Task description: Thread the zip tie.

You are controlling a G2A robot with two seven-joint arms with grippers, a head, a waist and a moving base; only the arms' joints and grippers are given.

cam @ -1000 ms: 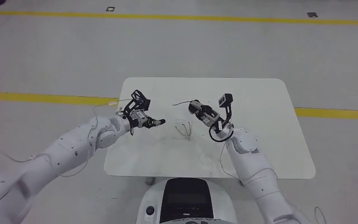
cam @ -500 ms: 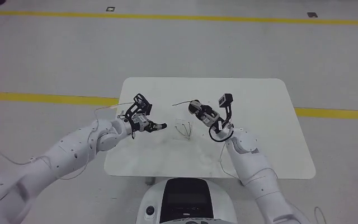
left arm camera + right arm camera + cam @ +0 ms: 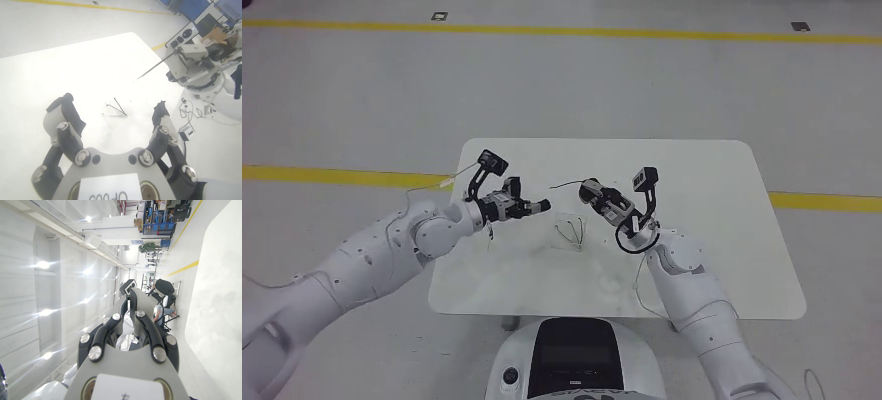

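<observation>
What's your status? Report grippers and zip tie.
Left gripper open near loose ties on table. Right gripper shut on zip tie, held off the table, unthreaded. Nothing between them.

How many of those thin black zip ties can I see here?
4. One zip tie sticks out of the right gripper. Three zip ties lie fanned out on the table. Pale ones might be lost in the glare.

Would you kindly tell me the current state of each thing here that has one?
left gripper: open, empty, above the table.
right gripper: shut on the held zip tie.
held zip tie: straight, tip free, unthreaded.
loose zip ties: lying on the table, ungripped.
</observation>
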